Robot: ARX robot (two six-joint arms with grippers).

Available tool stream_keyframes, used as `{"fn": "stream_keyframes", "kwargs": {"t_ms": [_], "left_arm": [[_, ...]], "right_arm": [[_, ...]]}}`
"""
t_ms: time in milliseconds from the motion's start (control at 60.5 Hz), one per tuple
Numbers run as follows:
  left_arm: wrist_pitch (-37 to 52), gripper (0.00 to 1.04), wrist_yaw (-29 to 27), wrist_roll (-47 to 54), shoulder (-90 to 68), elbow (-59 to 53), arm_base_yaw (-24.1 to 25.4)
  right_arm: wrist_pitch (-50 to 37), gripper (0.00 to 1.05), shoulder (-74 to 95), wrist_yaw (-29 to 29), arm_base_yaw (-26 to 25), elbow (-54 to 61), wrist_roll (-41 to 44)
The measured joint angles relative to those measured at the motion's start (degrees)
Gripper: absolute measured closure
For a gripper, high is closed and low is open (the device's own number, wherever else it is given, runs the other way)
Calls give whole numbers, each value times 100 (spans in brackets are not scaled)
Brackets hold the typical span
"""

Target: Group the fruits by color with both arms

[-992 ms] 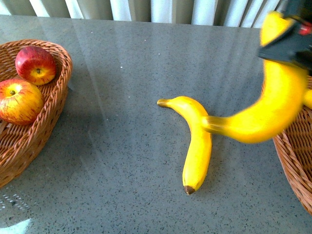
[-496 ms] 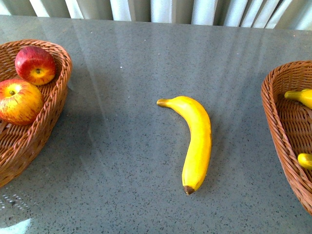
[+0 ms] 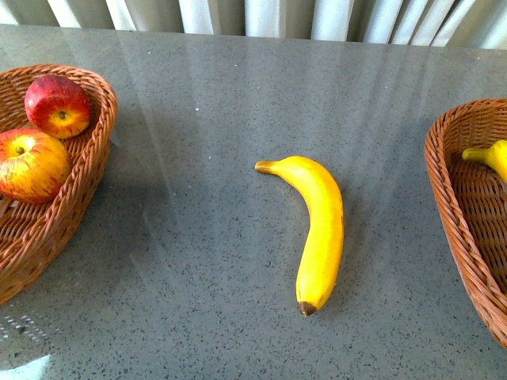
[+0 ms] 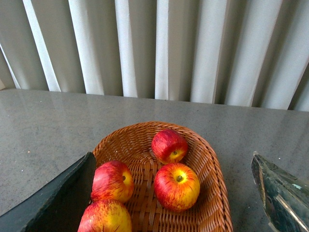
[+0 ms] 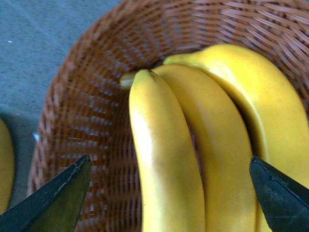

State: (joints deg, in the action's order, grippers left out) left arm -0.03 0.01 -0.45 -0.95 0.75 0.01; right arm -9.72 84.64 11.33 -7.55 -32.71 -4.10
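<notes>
Centrally, one banana (image 3: 320, 229) on table (image 3: 198, 269)

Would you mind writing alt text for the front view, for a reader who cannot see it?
A single yellow banana lies on the grey table between two wicker baskets. The left basket holds two red apples; the right basket, cut off by the frame, shows the end of another banana.

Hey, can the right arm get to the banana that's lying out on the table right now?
Probably yes. The banana lies alone on the table with nothing on or against it, and the right gripper hangs open over the nearby right basket, holding nothing.
</notes>
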Motion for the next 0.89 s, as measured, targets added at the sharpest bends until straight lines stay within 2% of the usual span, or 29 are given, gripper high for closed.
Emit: {"fn": "stream_keyframes", "kwargs": {"t_ms": [182,479,645,893], "left_arm": [[0,9,0,-2,0,0,0],[0,9,0,0,0,0,0],[0,9,0,0,0,0,0],[2,9,0,0,0,0,0]], "right_arm": [[77,9,-317,-358,1425,-142,-479],[101,9,446,-1115,3294,-623,-973],[162,9,1069,-1311,3805,-944,-1191],[348,9,1521,-1521,3827,-1150,-1329]]}}
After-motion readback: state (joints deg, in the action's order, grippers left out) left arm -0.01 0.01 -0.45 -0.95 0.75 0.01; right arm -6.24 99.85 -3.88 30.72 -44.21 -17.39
